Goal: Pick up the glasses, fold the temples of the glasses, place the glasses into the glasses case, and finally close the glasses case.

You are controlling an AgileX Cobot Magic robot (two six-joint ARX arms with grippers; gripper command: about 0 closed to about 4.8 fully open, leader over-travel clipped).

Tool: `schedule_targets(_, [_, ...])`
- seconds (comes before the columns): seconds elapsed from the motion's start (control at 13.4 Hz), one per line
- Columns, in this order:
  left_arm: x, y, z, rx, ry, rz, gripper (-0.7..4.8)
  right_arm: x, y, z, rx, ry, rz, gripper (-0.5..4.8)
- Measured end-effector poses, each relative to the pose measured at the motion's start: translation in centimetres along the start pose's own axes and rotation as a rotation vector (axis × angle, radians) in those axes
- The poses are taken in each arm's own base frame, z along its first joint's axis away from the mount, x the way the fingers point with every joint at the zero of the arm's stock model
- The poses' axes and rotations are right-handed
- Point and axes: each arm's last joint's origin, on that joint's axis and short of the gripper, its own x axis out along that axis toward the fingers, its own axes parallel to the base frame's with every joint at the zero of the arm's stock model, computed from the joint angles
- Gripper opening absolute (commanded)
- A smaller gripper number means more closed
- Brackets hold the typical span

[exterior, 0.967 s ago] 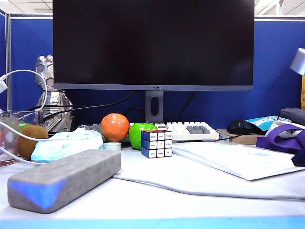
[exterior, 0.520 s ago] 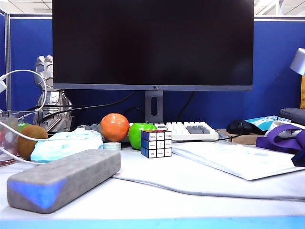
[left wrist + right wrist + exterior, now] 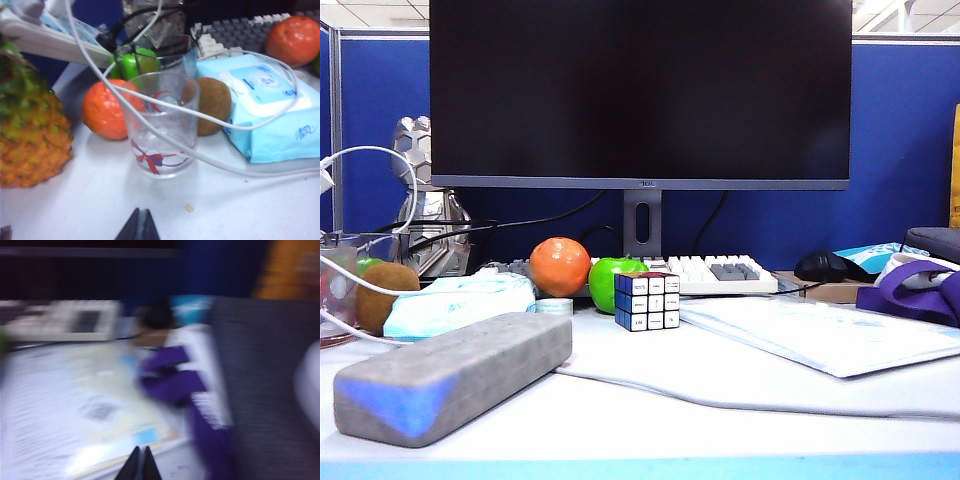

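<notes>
The glasses case [image 3: 455,375] lies shut on the white table at the front left of the exterior view, grey and felt-like, with a blue glare on its near end. The glasses and their temples are out of view. Neither gripper shows in the exterior view. My left gripper [image 3: 140,214] is shut and empty above bare table, just short of a clear cup [image 3: 160,125]. My right gripper [image 3: 140,451] is shut and empty in a blurred picture, over the edge of a printed sheet [image 3: 75,405].
Behind the case sit a light-blue tissue pack [image 3: 460,300], a kiwi [image 3: 388,295], an orange [image 3: 560,266], a green apple [image 3: 610,278] and a Rubik's cube [image 3: 647,301]. A keyboard [image 3: 720,272] stands further back. A pineapple [image 3: 32,130] and a white cable [image 3: 225,120] flank the cup. Purple cloth [image 3: 910,295] lies right.
A pale grey shape at the upper right edge of the exterior view has gone from sight. The case and the objects on the table have not moved.
</notes>
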Motion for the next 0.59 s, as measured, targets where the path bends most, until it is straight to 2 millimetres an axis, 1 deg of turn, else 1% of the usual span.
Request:
schedule_targets(0.07, [-0.04,0.01,0.05,0.000,-0.007,0.002,-0.04,0.02,-0.32,-0.02,-0.001,0.002,-0.016,0.00])
schedule_targets(0.15, [-0.05,0.01,0.06,0.000,-0.009,0.003,-0.04,0.03,-0.67,-0.41,0.000,0.043,-0.017,0.00])
schedule_targets(0.22, [-0.05,0.01,0.07,0.000,-0.009,0.002,-0.04,-0.01,-0.58,-1.00,0.001,0.105,0.016,-0.01])
schedule_targets(0.59, [-0.05,0.01,0.06,0.000,-0.009,0.002,-0.04,-0.01,-0.58,-1.00,0.002,0.104,0.016,0.00])
